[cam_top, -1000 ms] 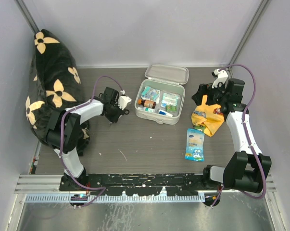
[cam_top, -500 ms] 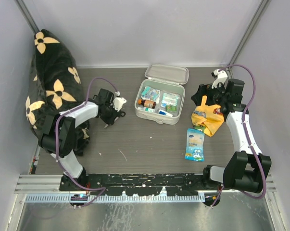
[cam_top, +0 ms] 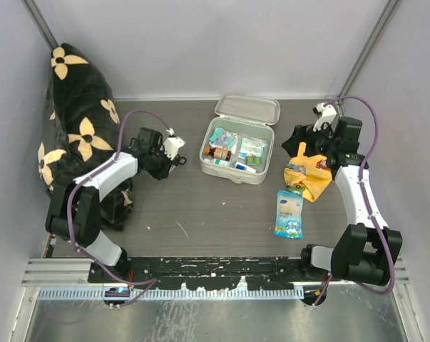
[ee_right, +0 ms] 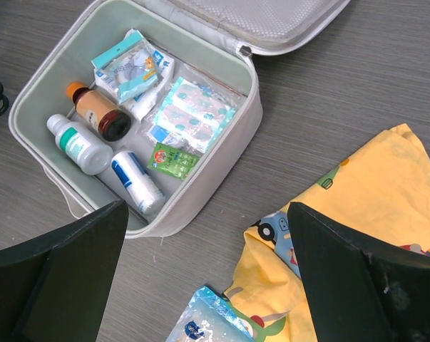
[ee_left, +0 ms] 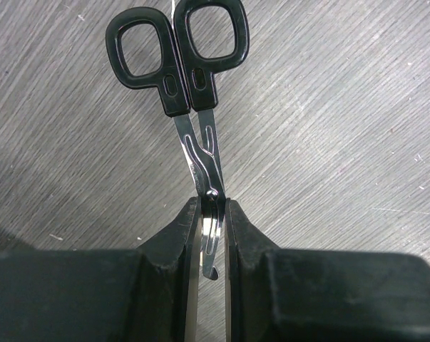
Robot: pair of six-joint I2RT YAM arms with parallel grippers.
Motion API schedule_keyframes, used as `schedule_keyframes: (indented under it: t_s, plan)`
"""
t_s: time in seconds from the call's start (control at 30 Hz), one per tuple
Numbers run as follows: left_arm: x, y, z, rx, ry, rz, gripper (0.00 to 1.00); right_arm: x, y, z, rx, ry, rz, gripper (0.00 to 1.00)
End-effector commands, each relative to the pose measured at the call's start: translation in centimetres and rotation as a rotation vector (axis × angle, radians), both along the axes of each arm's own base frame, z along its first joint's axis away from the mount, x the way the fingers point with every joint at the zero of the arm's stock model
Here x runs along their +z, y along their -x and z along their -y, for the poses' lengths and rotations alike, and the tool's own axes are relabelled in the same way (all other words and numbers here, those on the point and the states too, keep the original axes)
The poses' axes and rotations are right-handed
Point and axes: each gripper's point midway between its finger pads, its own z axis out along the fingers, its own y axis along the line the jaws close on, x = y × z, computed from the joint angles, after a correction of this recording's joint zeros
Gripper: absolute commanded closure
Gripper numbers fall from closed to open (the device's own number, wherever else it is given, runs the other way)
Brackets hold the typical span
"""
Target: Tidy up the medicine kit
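Leftward swung the left pincer (ee_left: 213,214), clenched on the scissors (ee_left: 173,89) by the blades; the right pincer (ee_right: 207,271) hung released. Stowing them in the open medicine kit (cam_top: 232,173) looked next.

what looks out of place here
The yellow cloth lies crumpled beside the open medicine kit, with the blue packet next to it, both outside the case. The left gripper pinches the scissors by their blades, handles pointing away.
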Motion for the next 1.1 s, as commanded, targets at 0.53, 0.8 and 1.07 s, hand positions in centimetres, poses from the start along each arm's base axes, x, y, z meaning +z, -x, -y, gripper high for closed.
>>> schedule_keyframes:
  t_s: [0.53, 0.8, 1.07]
  plan:
    - [9.6, 1.4, 3.8, -0.195, 0.167, 0.155, 1.00, 3.7, 1.7, -12.0, 0.386, -0.291, 0.070, 0.14]
    - [11.4, 2.6, 6.3, -0.259, 0.202, 0.181, 1.00, 1.2, 1.5, -20.0, 0.546, -0.425, -0.111, 0.13]
    - [12.2, 3.6, 8.0, -0.299, 0.222, 0.202, 1.00, 0.4, 1.4, -25.7, 0.654, -0.623, -0.289, 0.18]
